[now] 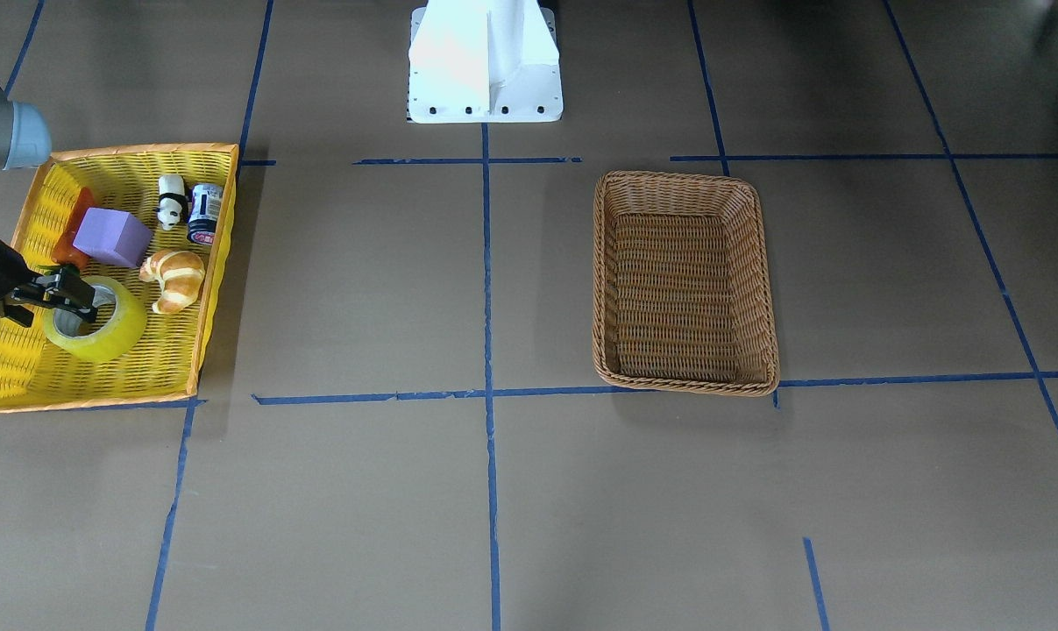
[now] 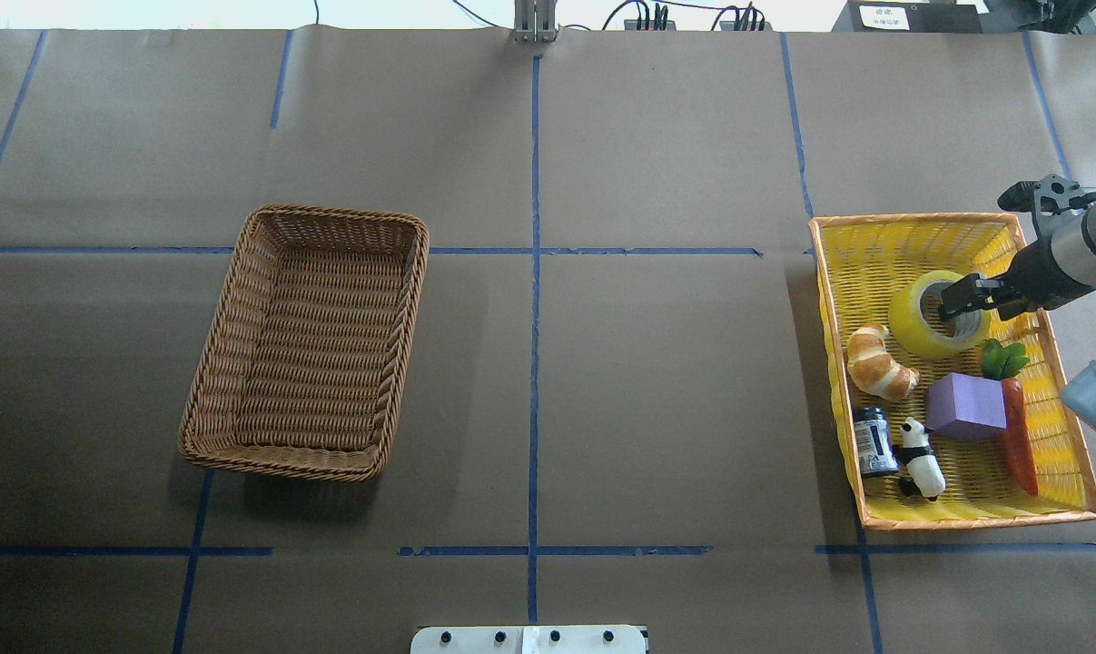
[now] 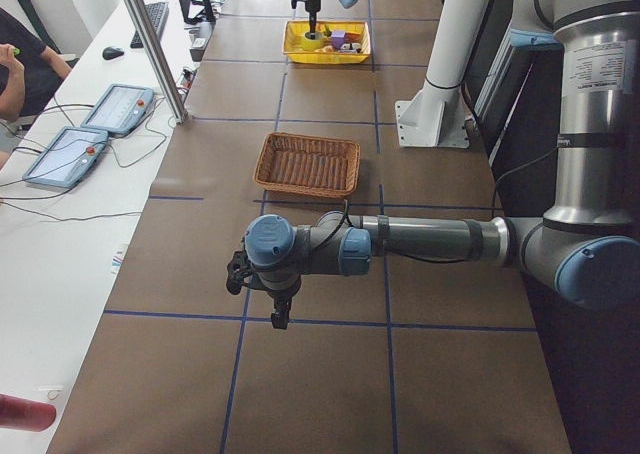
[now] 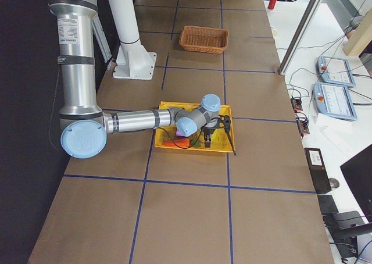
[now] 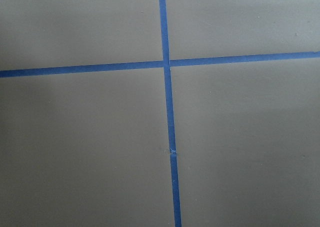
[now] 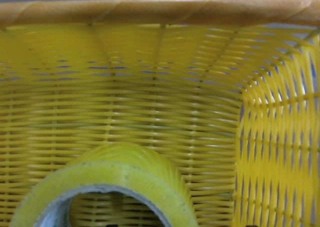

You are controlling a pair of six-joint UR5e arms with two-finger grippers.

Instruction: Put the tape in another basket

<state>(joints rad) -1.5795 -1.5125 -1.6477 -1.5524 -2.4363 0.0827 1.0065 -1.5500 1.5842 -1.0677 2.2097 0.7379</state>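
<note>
The tape [image 1: 112,337] is a yellow-green roll lying flat in the near corner of a yellow tray [image 1: 143,151]. It also shows in the overhead view [image 2: 915,329] and fills the bottom of the right wrist view [image 6: 125,172]. My right gripper [image 1: 84,295] hangs over the roll's rim with its jaws apart, and it looks open in the overhead view [image 2: 954,300] too. The brown wicker basket [image 1: 682,180] stands empty far across the table [image 2: 330,216]. My left gripper [image 3: 278,309] hovers over bare table, and I cannot tell its state.
The yellow tray [image 2: 911,220] also holds a croissant [image 1: 175,279], a purple block [image 1: 112,237], a carrot [image 2: 1018,436], a panda figure [image 1: 171,200] and a small can [image 1: 204,213]. The robot's white base [image 1: 485,61] stands at the table's edge.
</note>
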